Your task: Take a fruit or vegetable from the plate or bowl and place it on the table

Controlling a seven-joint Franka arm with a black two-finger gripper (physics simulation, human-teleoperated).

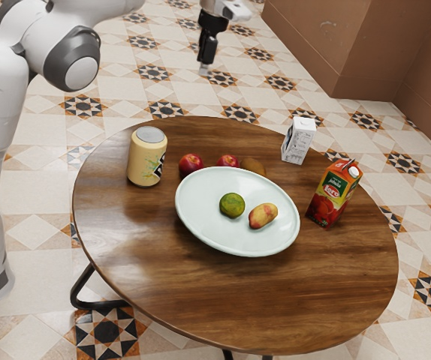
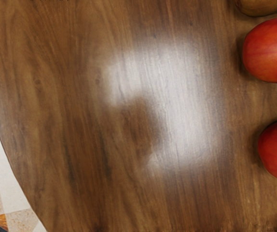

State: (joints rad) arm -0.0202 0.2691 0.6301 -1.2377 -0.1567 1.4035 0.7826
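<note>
Surface: a round table (image 1: 268, 300) of dark brown wood, glossy, with a thin edge. Room: patterned tile floor (image 1: 35, 225), with a brown wall (image 1: 366, 45) past the table, beyond the plate (image 1: 200, 235).

On the exterior view's left of the plate stands a yellow can (image 1: 147, 157), upright. Just beyond the plate lie two red fruits (image 1: 191, 166) and a brown fruit (image 1: 254, 166), the latter partly hidden by its rim. A white carton (image 1: 298, 141) stands farther beyond it, toward the exterior view's right; a red juice carton (image 1: 334, 193) stands on that side, nearer the plate.

Open room: a broad band of wood between the plate and the table edge nearest the exterior camera; more wood past the red fruits, out to the far edge.

Gripper (image 1: 204, 64): raised high beyond the plate, apart from everything on the table. How far open, cannot tell; nothing seen in its hold.

Task items: a green fruit (image 1: 232, 205) and a yellow-red fruit (image 1: 263, 216), both on the plate, side by side.
</note>
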